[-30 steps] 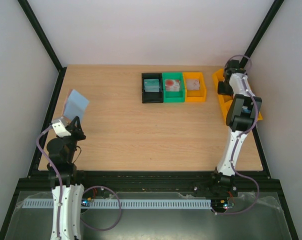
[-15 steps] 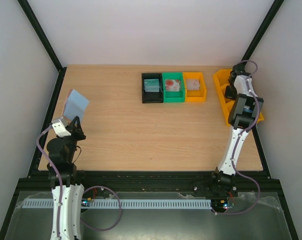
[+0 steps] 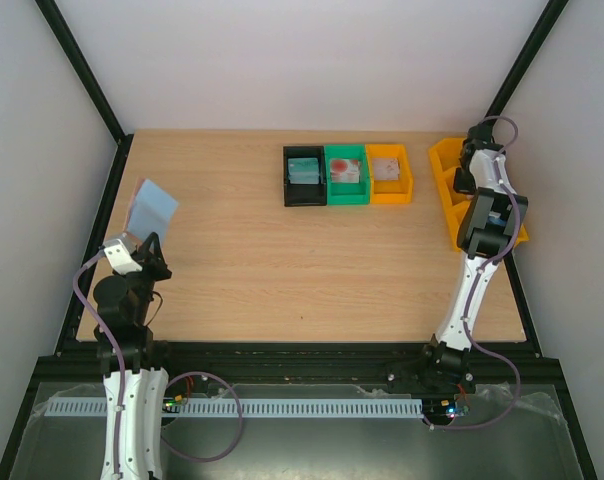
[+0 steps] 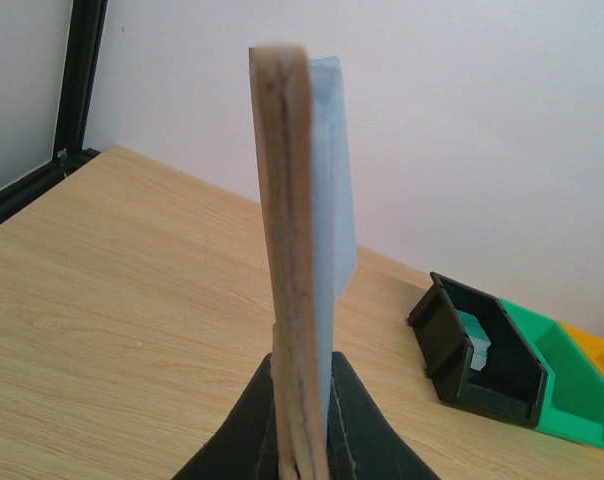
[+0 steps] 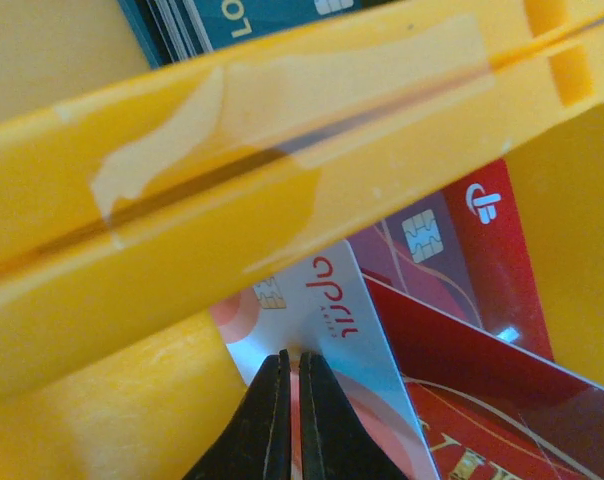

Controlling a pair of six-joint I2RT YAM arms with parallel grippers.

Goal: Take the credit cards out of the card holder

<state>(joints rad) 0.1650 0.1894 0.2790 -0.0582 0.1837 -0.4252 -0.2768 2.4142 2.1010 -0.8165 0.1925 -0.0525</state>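
Observation:
My left gripper (image 3: 144, 237) is shut on the card holder (image 3: 154, 205) and holds it upright above the table's left side. In the left wrist view the holder (image 4: 287, 250) is edge-on, tan outside and blue-grey lining, pinched between the fingers (image 4: 304, 425). My right gripper (image 3: 462, 178) is down in the orange tray (image 3: 440, 160) at the far right. In the right wrist view its jaws (image 5: 290, 365) are shut, tips over a whitish credit card (image 5: 332, 310) lying flat in the tray. Red cards (image 5: 482, 400) lie beside it and teal cards (image 5: 242, 20) beyond the divider.
A black bin (image 3: 304, 176), a green bin (image 3: 346, 174) and a small orange bin (image 3: 389, 172) stand in a row at the back middle, each holding something. The black bin (image 4: 472, 350) and the green bin (image 4: 567, 395) show in the left wrist view. Walls close in on both sides.
The right arm has swung right, deeper over the orange tray. The left arm and the card holder have not moved.

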